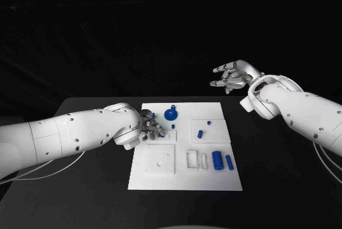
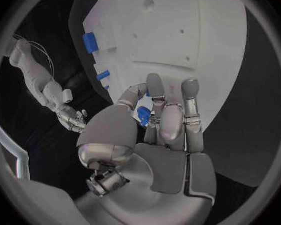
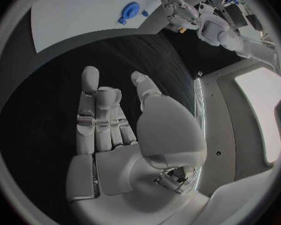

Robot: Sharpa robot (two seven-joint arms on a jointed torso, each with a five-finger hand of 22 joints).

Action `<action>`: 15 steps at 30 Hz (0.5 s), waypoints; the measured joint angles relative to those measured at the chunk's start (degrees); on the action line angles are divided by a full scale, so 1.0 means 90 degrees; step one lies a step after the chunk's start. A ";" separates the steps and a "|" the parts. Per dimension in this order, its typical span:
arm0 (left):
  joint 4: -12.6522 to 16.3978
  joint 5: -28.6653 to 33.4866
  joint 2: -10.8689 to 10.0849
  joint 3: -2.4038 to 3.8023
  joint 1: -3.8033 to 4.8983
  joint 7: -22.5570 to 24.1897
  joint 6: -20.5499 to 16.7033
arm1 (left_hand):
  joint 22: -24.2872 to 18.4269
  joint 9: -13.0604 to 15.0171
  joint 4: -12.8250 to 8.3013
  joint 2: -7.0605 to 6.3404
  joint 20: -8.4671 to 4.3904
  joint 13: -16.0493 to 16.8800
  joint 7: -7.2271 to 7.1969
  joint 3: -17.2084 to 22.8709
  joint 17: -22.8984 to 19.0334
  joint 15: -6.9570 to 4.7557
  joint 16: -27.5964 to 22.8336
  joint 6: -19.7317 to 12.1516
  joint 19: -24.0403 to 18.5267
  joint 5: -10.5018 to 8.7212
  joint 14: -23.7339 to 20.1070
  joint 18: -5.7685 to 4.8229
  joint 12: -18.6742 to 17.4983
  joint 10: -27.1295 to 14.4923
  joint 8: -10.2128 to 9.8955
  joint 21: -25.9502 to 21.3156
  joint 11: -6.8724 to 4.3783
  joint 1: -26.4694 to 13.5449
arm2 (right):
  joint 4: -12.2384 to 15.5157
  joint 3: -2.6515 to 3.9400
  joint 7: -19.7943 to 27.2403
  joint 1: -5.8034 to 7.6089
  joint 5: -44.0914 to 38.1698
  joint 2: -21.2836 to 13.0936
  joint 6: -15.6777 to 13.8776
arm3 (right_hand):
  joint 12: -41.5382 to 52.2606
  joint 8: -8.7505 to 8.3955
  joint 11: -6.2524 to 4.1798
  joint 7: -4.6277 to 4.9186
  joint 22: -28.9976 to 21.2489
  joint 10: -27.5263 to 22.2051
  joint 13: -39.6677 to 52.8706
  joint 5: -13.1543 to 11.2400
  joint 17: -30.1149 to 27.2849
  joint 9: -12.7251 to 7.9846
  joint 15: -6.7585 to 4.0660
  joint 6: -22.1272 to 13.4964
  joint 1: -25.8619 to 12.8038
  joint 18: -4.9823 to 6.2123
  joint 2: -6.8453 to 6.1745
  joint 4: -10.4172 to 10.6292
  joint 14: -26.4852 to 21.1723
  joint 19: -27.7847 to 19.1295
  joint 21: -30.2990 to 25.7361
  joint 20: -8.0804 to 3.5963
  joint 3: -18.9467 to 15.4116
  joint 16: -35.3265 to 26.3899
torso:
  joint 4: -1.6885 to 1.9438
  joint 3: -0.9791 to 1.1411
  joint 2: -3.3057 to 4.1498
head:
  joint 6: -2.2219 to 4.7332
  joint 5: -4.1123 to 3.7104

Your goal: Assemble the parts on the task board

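Note:
The white task board (image 1: 214, 182) lies in the middle of the black table. My left hand (image 1: 148, 127) is over the board's left edge and pinches a small blue part (image 2: 142, 116) between thumb and fingers, just above the board (image 2: 178, 45). A round blue part (image 1: 171, 114) stands near the board's far edge, with small blue pegs (image 1: 200, 134) to its right. Two blue cylinders (image 1: 216, 160) lie near the front right. My right hand (image 1: 234, 75) is raised beyond the board's far right corner, fingers apart and holding nothing; its palm (image 3: 115, 150) is bare.
A white square plate (image 1: 161, 159) and a white frame (image 1: 193, 159) sit on the board's near half. Black table (image 1: 85, 189) surrounds the board on all sides. The left forearm (image 1: 71, 137) crosses the table's left part.

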 measured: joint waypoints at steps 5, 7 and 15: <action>-0.0022 0.0008 0.0012 0.0002 0.0003 0.0002 0.0045 | -0.0001 0.0064 -0.0001 0.0019 0.0000 0.0000 0.0000 0.0002 0.0044 0.0007 0.0030 0.0000 0.0000 0.0000 0.0007 -0.0001 0.0038 0.0000 -0.0001 0.0000 0.0000 -0.0021 | -0.0003 0.0000 -0.0004 -0.0001 -0.0003 -0.0001 0.0010 | 0.0000 0.0000 0.0000 0.0000 0.0000 0.0000 0.0000 0.0036 0.0000 0.0000 0.0000 0.0000 0.0000 0.0000 0.0000 0.0000 0.0000 0.0000 0.0000 0.0000 0.0000 0.0000 | 0.0001 -0.0001 -0.0001 | -0.0008 -0.0005; -0.0029 0.0011 0.0015 0.0003 0.0003 0.0003 0.0062 | -0.0001 0.0104 -0.0001 0.0023 0.0000 -0.0006 0.0000 0.0002 0.0045 0.0008 0.0030 0.0000 0.0000 -0.0001 0.0007 -0.0001 0.0038 0.0000 -0.0002 0.0000 0.0000 -0.0027 | -0.0006 0.0000 -0.0005 -0.0001 -0.0003 -0.0003 0.0015 | 0.0000 0.0000 0.0000 0.0000 0.0000 0.0000 0.0000 0.0069 0.0000 0.0000 0.0000 0.0000 0.0000 -0.0001 0.0000 -0.0017 0.0000 0.0000 0.0000 0.0000 0.0018 0.0000 | 0.0001 -0.0001 -0.0001 | -0.0012 -0.0006; -0.0046 0.0019 0.0026 0.0001 0.0003 0.0005 0.0094 | -0.0001 0.0285 -0.0009 0.0011 0.0000 -0.0028 0.0000 0.0008 0.0100 0.0008 0.0074 0.0000 0.0000 -0.0002 0.0007 -0.0027 0.0092 0.0000 -0.0015 0.0000 0.0000 -0.0048 | -0.0024 0.0000 -0.0011 -0.0004 -0.0005 0.0002 0.0033 | 0.0000 0.0000 0.0000 0.0000 0.0001 0.0000 -0.0007 0.0098 -0.0005 -0.0001 0.0000 0.0000 0.0000 -0.0001 0.0000 -0.0017 0.0000 0.0000 0.0000 0.0000 0.0018 0.0000 | 0.0001 -0.0005 -0.0004 | -0.0015 -0.0015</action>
